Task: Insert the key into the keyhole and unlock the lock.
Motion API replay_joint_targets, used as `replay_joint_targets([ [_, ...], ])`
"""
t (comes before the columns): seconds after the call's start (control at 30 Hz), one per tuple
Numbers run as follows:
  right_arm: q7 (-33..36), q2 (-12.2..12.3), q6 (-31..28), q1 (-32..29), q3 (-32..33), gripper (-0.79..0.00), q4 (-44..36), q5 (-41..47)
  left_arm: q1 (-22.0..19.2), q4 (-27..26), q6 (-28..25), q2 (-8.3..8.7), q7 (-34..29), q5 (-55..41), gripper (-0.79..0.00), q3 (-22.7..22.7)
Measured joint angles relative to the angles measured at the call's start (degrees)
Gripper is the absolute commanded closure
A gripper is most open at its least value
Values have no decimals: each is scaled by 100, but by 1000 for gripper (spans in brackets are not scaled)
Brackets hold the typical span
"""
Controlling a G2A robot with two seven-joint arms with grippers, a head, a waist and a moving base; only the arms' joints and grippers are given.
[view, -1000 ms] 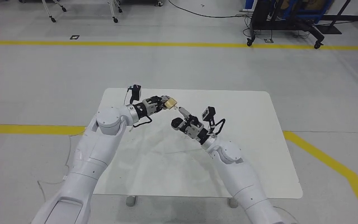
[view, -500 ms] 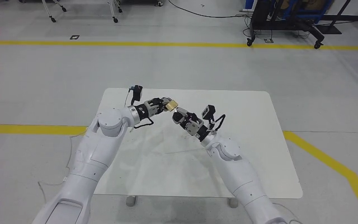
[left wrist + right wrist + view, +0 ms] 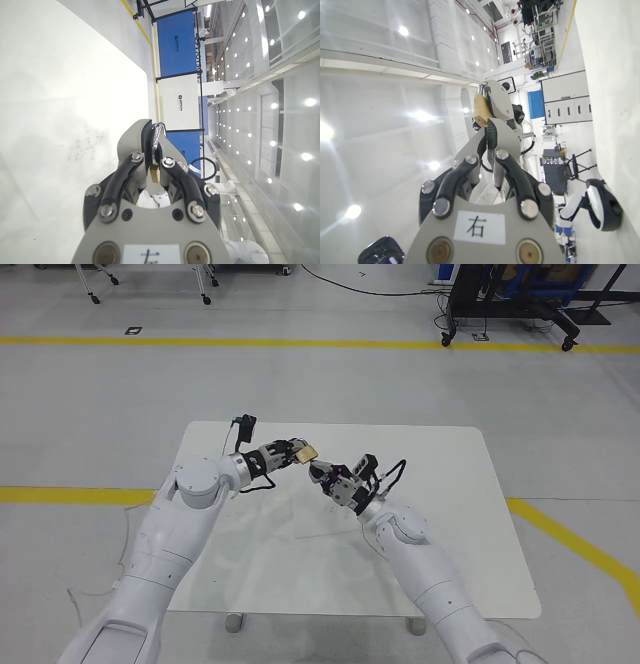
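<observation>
CHANGE: right claw (image 3: pixel 317 471) has closed in on the lock (image 3: pixel 306 451) — tip now at its underside | left claw (image 3: pixel 297 450) grips lock above far-centre desk (image 3: pixel 450 564) | right claw pinched shut, key unseen — turning it likely next

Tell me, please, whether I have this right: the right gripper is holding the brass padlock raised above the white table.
Not quite: the left gripper holds the brass padlock, as the left wrist view shows, clamped between its own fingers. The padlock is indeed raised above the white table.
</observation>
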Motion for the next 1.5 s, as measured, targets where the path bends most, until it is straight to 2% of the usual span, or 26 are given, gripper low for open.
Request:
replay_joint_targets([
  [0.23,1258,31,1465,318,109,0,604,1047,153,-239,-354,33,289,243,0,-70],
  [0.43,2014,42,2438,556,73,0,1024,1513,297,-424,-612,52,431,375,0,-110],
  [0.47,1987,43,2442,583,77,0,1071,1513,315,-442,-634,54,430,365,0,-124],
  [0.53,1751,49,2041,628,97,0,1109,1403,351,-454,-641,61,372,261,0,-165],
  [0.57,1682,50,1805,620,94,-172,1085,1340,356,-443,-614,62,345,201,0,-187],
  [0.6,1682,51,1588,600,92,-296,1044,1289,359,-426,-575,62,319,114,0,-213],
  [0.63,1696,64,1249,565,113,-366,977,1168,355,-399,-529,61,286,-18,0,-247],
  [0.67,1634,77,943,520,134,-388,912,1031,347,-377,-509,60,274,-89,0,-268],
  [0.77,1177,113,-19,298,167,-379,601,544,328,-315,-456,53,230,-273,0,-301],
  [0.93,355,122,-986,-78,-6,-292,-6,-301,273,-226,-403,43,126,-396,0,-283],
  [1.1,104,96,-902,-238,-218,-299,-336,-412,237,-182,-418,34,110,-398,0,-247],
  [1.23,34,64,-765,-204,-291,-237,-325,-185,229,-201,-486,30,110,-321,0,-204],
  [1.43,34,29,-648,-116,-258,-206,-150,347,253,-235,-591,41,23,-317,0,-222],
  [1.5,70,19,-574,-91,-255,-129,-98,495,257,-254,-616,42,-4,-285,0,-205],
])
